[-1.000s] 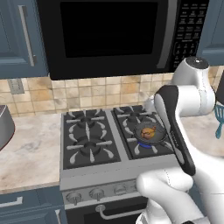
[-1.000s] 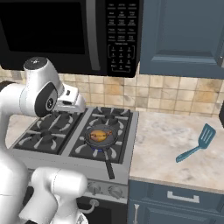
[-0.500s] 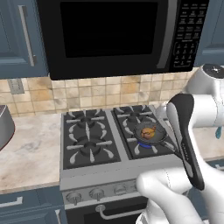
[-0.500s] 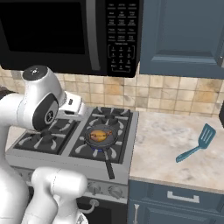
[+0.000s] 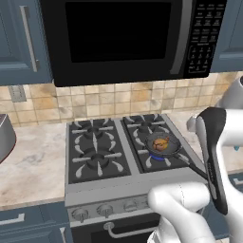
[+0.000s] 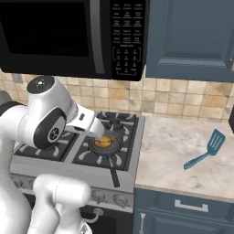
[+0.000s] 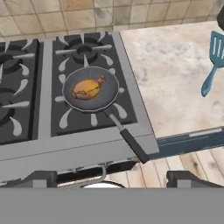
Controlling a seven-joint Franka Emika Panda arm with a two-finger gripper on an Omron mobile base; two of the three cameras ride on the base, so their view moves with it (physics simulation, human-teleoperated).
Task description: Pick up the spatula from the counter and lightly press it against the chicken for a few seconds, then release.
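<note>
Dark finger tips (image 7: 37, 178) of the gripper (image 7: 114, 180) stood wide apart at the bottom of the hand view, clamping nothing. Beyond them a round black frying pan (image 7: 108, 99) with a long straight handle sat on a grated burner of the grey stove (image 7: 65, 144), left of centre. Glossy golden-brown chicken (image 7: 87, 88) lay in its middle. Farther off, at the upper right, a teal slotted spatula (image 7: 213, 61) lay flat on the mottled marble counter (image 7: 166, 65), well apart from the pan. In the right base view the white arm (image 6: 45, 119) bent at a raised elbow on the left, its forearm angled down toward the pan.

No legible text, even on microwave keypad (image 6: 129, 36)
</note>
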